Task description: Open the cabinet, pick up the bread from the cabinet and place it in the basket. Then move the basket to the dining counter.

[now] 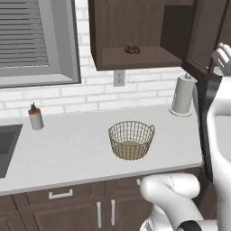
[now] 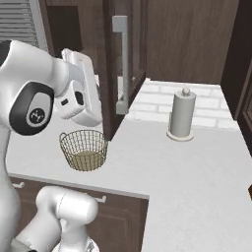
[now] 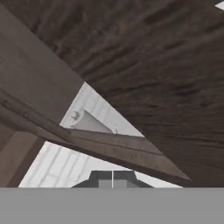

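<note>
Landmark: we take the round tan wire-mesh basket (image 1: 131, 140) as our reference; it stands upright on the white kitchen worktop (image 1: 72, 149), nothing inside it that we can see.
Nearest to us: the dark brown base cabinets with pale bar handles (image 1: 61, 194) run under the worktop's front edge, below the basket.
Gripper: in the hand view we see the two-finger gripper (image 3: 112, 179) with its two dark fingertips pressed together, closed on nothing, up among dark wood surfaces well above the basket.
Arm: in the right base view we see the white hand raised above the basket, just beside the edge of the open door of the dark brown wooden wall cabinet (image 2: 109, 74), near its slim vertical metal handle (image 2: 121, 64).
Left of the basket: a small white bottle with an orange-brown top (image 1: 35, 117) stands on the worktop, and beyond it the corner of a dark sink (image 1: 8, 142).
Right of the basket: a white paper-towel roll on an upright holder (image 1: 182, 94) stands near the white brick wall.
Behind the basket: a white wall outlet (image 1: 119, 77) sits on the brick.
Farthest: the small lumpy golden-brown bread (image 1: 132, 49) lies on the open cabinet's shelf, high above and behind the basket.
</note>
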You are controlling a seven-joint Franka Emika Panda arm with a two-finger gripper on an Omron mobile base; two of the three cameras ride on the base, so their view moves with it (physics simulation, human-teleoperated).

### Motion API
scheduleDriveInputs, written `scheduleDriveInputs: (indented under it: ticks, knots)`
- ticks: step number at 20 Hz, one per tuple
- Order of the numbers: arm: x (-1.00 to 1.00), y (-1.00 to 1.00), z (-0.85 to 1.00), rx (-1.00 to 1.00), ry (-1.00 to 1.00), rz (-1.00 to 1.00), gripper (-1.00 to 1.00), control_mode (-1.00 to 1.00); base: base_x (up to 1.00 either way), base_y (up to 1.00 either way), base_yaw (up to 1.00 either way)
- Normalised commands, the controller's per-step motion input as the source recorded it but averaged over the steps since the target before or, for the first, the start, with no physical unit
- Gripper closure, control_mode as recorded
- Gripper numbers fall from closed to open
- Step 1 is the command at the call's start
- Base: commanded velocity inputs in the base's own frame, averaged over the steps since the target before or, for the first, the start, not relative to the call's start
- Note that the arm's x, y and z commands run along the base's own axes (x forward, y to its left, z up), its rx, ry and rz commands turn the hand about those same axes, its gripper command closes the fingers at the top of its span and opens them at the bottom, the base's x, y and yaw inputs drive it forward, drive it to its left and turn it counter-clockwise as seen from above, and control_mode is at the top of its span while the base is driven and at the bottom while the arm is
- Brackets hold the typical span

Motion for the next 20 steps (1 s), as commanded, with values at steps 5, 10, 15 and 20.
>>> scheduleDriveInputs:
  ticks: [5,10,15,20]
  knots:
    - [-0.02,-0.51,0.0,0.0,-0.15,-0.01,1.0,-1.0,0.0,0.0,0.0]
    - [-0.76,0.54,0.08,-0.01,-0.06,0.02,1.0,-1.0,0.0,0.0,0.0]
    - [-0.57,0.96,0.55,0.02,0.1,0.1,1.0,-1.0,0.0,0.0,0.0]
    - [-0.12,0.89,0.2,0.13,0.11,0.32,1.0,-1.0,0.0,0.0,0.0]
